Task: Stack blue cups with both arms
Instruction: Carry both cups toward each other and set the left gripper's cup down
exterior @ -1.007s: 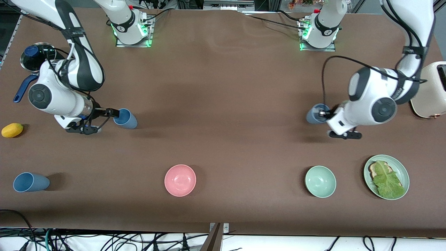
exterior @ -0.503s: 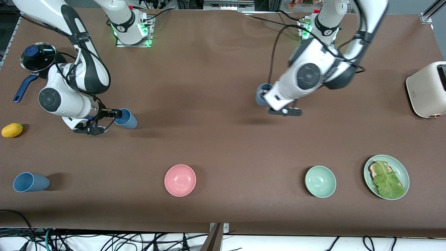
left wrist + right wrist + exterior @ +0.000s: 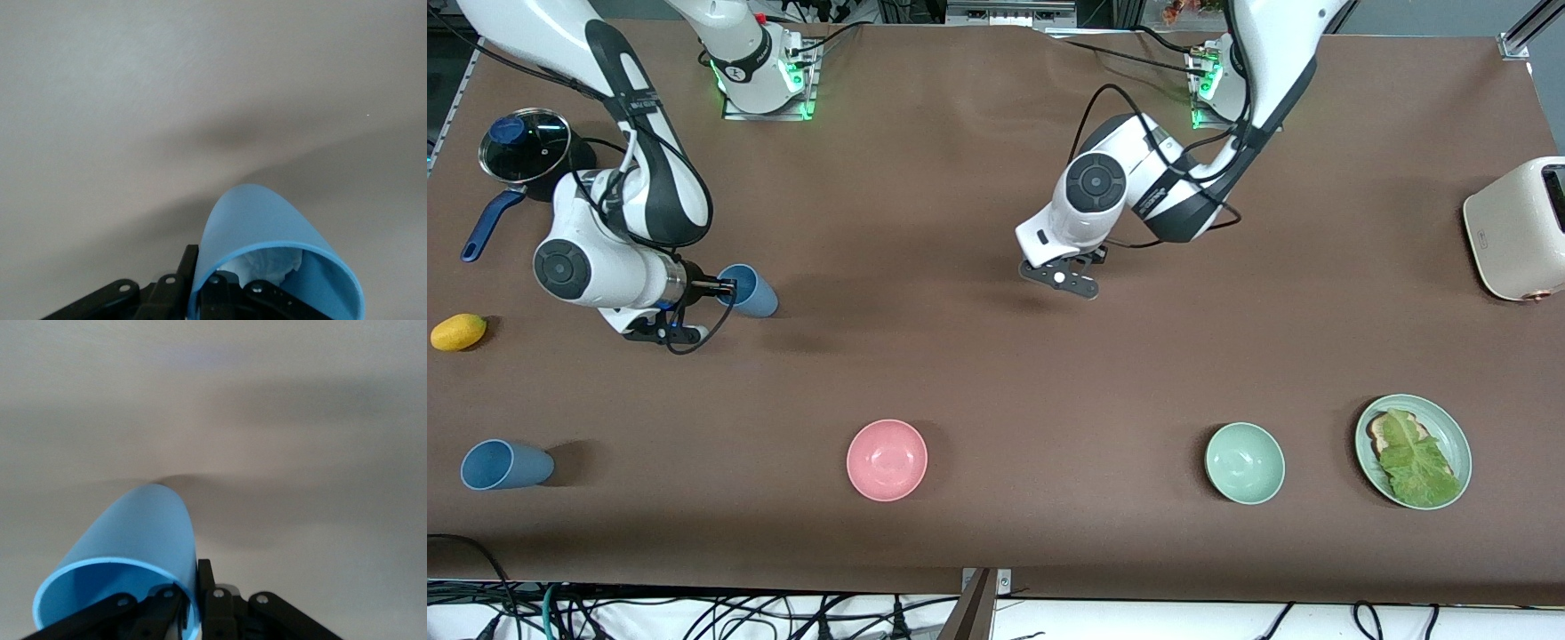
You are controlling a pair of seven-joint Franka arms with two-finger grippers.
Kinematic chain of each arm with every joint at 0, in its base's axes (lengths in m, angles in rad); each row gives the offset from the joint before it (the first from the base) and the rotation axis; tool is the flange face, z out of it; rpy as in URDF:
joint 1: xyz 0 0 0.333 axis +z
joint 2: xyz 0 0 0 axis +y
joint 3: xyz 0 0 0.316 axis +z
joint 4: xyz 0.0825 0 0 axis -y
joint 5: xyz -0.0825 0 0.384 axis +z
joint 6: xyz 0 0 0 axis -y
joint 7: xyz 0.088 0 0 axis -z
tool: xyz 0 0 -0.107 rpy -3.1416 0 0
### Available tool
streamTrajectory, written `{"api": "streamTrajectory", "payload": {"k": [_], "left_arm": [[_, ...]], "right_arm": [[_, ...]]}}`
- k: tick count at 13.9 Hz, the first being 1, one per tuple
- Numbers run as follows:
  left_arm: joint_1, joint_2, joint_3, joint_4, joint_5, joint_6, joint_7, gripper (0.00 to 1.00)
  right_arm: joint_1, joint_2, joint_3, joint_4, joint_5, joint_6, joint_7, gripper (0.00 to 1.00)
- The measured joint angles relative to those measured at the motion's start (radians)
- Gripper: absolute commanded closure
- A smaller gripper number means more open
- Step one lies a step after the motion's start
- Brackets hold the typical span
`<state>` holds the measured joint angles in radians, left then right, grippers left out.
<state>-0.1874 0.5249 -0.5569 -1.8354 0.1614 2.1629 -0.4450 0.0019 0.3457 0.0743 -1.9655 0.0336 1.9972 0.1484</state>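
Right pincer (image 3: 725,286): pinched on the rim wall of a blue cup (image 3: 749,292), one finger inside the mouth and one outside, as the right wrist view shows (image 3: 190,603); it sits over the table (image 3: 960,373) toward the right arm's end, roughly midway between the edge with the bases and the edge by the front camera.
Cup in right pincer: is upright in the grip (image 3: 130,547); whether it touches the table cannot be told.
Left pincer (image 3: 200,293): closed on the rim of a second blue cup (image 3: 267,240), a finger on each side of the wall; something pale shows inside that cup.
Left pincer, front view: hidden under the arm's wrist over the middle of the table, and the cup it holds is hidden there too.
Third blue cup (image 3: 503,465): standing upright near the corner at the right arm's end by the front camera, free of both pincers.
Pink bowl (image 3: 887,460): near the front-camera edge, about mid-table.
Pale green bowl (image 3: 1245,463): along the same edge, toward the left arm's end.
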Motion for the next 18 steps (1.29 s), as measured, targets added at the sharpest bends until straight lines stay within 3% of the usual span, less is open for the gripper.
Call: {"api": "streamTrajectory", "payload": {"k": [2,3,4,5,10,14,18], "left_arm": [[0.001,0.023,0.004,0.005,0.025,0.035,0.045,0.97],[0.001,0.030,0.005,0.008,0.039,0.042,0.058,0.70],[0.001,0.037,0.005,0.009,0.047,0.046,0.064,0.24],[0.001,0.042,0.005,0.010,0.052,0.048,0.066,0.00],[0.011,0.014,0.005,0.049,0.053,-0.024,0.069,0.00],[0.057,-0.134,0.005,0.132,0.053,-0.302,0.089,0.00],[0.146,-0.186,0.008,0.247,0.053,-0.504,0.218,0.00]], "right_arm": [[0.029,-0.003,0.014,0.122,0.002,-0.127,0.076,1.00],[0.054,-0.005,0.017,0.175,0.003,-0.178,0.123,1.00],[0.080,-0.006,0.021,0.214,0.003,-0.215,0.170,1.00],[0.107,-0.006,0.028,0.239,0.004,-0.235,0.215,1.00],[0.288,-0.006,0.043,0.329,0.011,-0.264,0.488,1.00],[0.422,0.019,0.043,0.386,0.094,-0.264,0.698,1.00],[0.561,0.129,0.043,0.535,0.103,-0.254,0.928,1.00]]}}
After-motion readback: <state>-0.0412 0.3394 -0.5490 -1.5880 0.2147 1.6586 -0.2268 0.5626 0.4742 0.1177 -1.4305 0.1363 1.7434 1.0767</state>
